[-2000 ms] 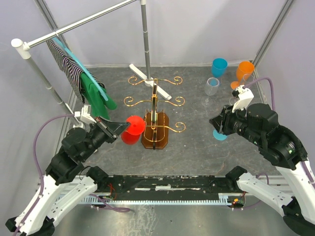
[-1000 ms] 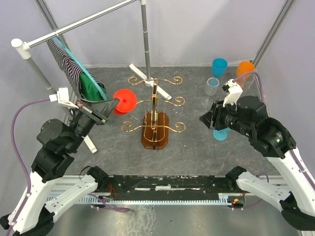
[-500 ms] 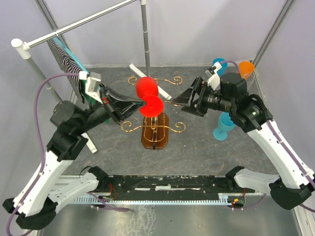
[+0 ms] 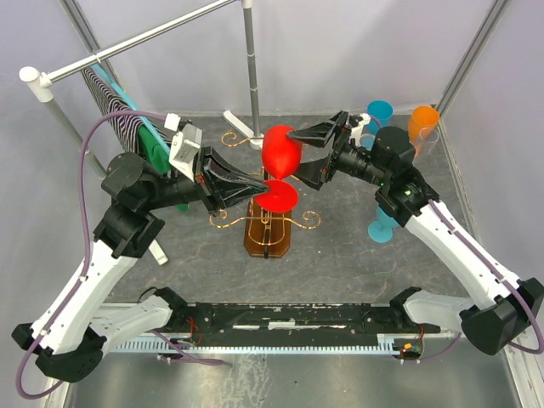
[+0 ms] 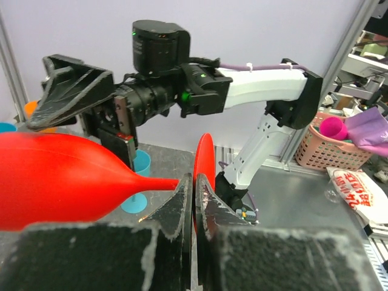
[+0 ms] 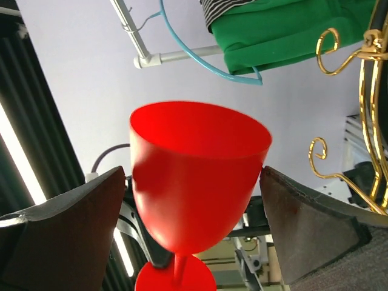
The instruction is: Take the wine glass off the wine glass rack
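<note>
Handover is what we are judging this to be. Our left gripper (image 4: 255, 182) is pinching the flat foot of the red plastic wine glass (image 4: 280, 151), holding it in the upper centre of the overhead frame with its bowl pointing toward the top edge. The glass is clear of the gold wire wine glass rack (image 4: 268, 229) on its brown oval base. Gripping the foot is leaving the bowl free. Our right gripper (image 4: 299, 158) is standing spread wide, one finger on either side of that bowl, not clamping it. Two seconds ago the glass was already in our left gripper, to the left of the rack, with the right gripper waiting at the right over the grey bench (image 4: 357, 255).
</note>
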Robot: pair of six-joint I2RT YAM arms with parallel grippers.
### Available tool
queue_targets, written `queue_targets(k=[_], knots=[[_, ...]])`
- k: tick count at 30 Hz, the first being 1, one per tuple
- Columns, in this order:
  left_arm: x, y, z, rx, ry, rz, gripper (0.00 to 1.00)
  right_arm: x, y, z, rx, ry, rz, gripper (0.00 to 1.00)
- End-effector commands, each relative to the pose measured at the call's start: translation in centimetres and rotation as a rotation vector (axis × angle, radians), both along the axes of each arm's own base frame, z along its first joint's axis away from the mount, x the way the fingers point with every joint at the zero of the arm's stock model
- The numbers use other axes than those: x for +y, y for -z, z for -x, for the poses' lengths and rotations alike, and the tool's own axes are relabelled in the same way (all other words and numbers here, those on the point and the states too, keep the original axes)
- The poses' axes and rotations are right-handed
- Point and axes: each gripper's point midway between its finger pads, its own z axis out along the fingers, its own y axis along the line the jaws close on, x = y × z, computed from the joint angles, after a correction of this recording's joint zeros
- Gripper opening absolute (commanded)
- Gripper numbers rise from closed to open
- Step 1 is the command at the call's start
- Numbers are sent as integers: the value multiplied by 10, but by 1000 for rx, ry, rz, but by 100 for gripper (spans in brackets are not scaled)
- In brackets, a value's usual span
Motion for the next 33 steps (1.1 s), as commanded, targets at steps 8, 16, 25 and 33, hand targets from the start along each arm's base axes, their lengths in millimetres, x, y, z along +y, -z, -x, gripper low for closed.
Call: queue_targets(k=[8, 16, 25, 33], knots=[[1, -21, 23, -138, 114, 39, 3, 17, -23, -7, 3, -54, -185, 100], [-6, -7, 13, -109, 111, 17, 3, 19, -33, -9, -20, -69, -231, 85], [0, -2, -2, -102, -9, -4, 90, 7, -25, -20, -46, -9, -175, 78], [30, -22, -7, -107, -213, 51, 99, -69, -2, -71, -126, 185, 71, 74]])
